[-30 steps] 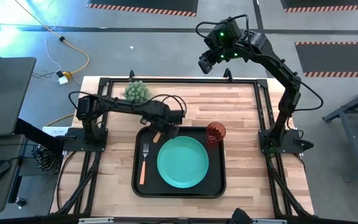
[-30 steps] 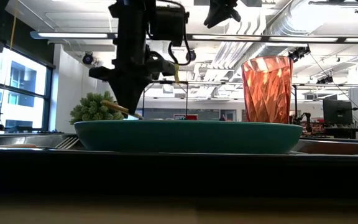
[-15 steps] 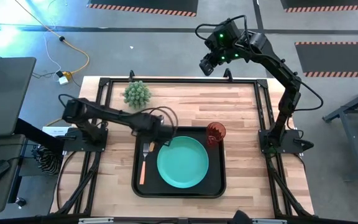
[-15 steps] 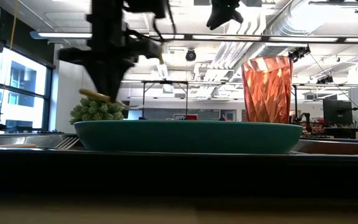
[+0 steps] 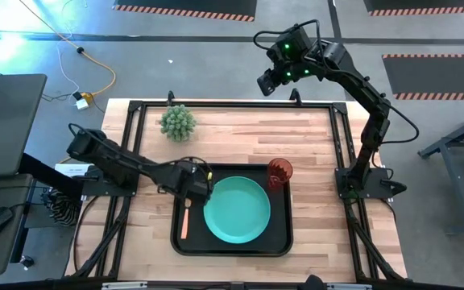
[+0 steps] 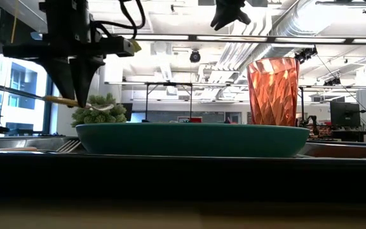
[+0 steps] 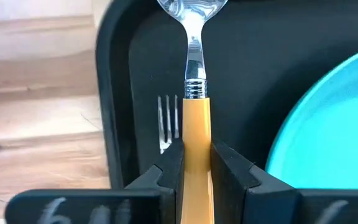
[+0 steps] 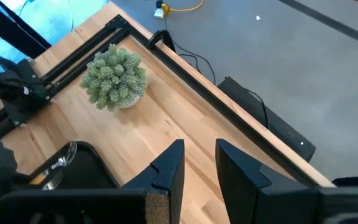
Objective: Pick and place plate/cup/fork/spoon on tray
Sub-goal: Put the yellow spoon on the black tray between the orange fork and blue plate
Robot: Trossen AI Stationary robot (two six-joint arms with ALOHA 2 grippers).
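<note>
spoon [image 7: 194, 93] is sliding nearer from the tray's far edge and is now hovering over the tray [image 5: 232, 243], above the fork [image 7: 168, 121] and beside the plate [image 5: 236, 209]. left gripper [image 7: 197, 163] is clamping its handle, bowl pointing forward; right gripper [image 8: 197, 163] is waiting, fingers apart, high beyond the table.

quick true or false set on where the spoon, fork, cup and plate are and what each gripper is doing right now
1. The left gripper holds the spoon by its handle. True.
2. The fork lies on the wooden table outside the tray. False: it lies inside the tray, beside the plate.
3. The cup stands in the tray. True.
4. The right gripper grips the cup. False: it is open and empty, raised past the table's far edge.
5. The spoon rests on the plate. False: it is held above the tray floor, next to the fork.
</note>
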